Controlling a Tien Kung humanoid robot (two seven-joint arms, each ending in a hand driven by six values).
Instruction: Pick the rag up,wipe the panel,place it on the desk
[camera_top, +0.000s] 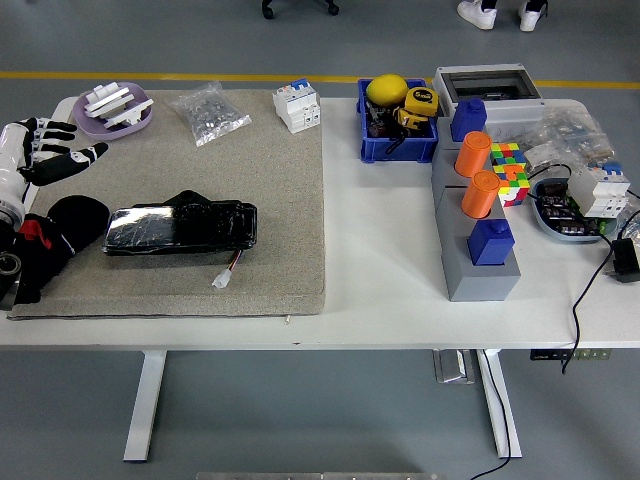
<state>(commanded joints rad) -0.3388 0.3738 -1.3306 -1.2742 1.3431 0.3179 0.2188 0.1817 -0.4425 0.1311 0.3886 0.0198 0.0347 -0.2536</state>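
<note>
The rag is a soft black lump of cloth slumped at the left end of the felt-like beige mat, touching the left end of the panel, a long flat slab with a glossy, crinkled black skin that catches the light. A short wire with a small white plug trails from the panel's near edge onto the mat. My left hand hovers up and to the left of the rag, apart from it, its white back turned up and its black-tipped fingers fanned out toward the right, holding nothing; my dark forearm runs down the left border beside the rag. Further back on the mat sit a shallow lavender dish with white blocky pieces in it, a clear crumpled bag of small metal parts and a white boxy circuit breaker. The mat lies on the smooth white desk. To the right stands a blue bin carrying a yellow rounded object and a tape measure, then a stepped grey block bearing two orange cylinders and blue cubes, a colourful puzzle cube and a grey box behind. At the far right edge there are clear bags, another breaker and a black cable drooping over the desk's rim.
</note>
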